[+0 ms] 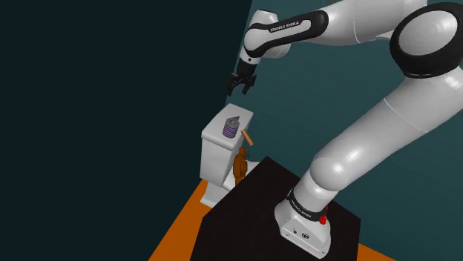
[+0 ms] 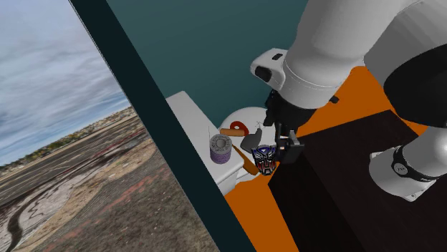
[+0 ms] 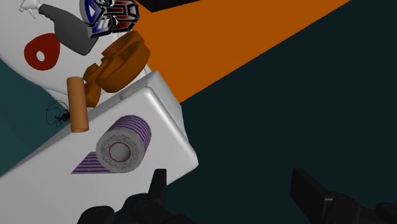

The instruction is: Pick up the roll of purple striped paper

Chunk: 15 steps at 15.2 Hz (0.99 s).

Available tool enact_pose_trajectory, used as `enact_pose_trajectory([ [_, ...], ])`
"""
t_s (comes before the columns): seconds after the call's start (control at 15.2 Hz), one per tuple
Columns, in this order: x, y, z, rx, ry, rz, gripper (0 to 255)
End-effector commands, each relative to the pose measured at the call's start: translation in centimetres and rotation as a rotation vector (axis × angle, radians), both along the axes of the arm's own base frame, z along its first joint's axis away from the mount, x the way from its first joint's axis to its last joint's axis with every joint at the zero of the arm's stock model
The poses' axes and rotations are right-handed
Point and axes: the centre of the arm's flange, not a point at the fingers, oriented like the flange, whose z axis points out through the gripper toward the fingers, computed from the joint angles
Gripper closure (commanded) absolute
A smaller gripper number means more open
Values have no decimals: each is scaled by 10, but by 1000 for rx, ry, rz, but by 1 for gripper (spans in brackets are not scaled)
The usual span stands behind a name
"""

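One roll of purple striped paper (image 1: pixel 231 127) stands on end on the white toilet tank (image 1: pixel 216 141), an orange cylinder (image 1: pixel 249 137) lying just to its right in the shoulder view, and our gripper (image 1: pixel 243 84) hangs above, fingers (image 3: pixel 156 188) spread and empty. We would centre over the roll, straddle its round sides, and descend gently, keeping clear of the cylinder.

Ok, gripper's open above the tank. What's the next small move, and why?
Probably slide the open gripper sideways until the roll is centred under it, and only then lower. In the wrist view the roll lies on the tank off to one side of the gripper's gap, not within it. The shoulder view shows the gripper hanging above the roll, touching nothing.
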Motion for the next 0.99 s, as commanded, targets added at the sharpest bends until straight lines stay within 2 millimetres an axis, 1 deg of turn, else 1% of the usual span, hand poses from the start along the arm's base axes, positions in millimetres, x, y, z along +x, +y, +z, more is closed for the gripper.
enact_pose_trajectory([
  [0.0,12,-16,-21,4,4,-34,0],
  [0.46,49,-69,-90,19,23,-151,0],
  [0.92,78,-125,-159,34,42,-267,0],
])
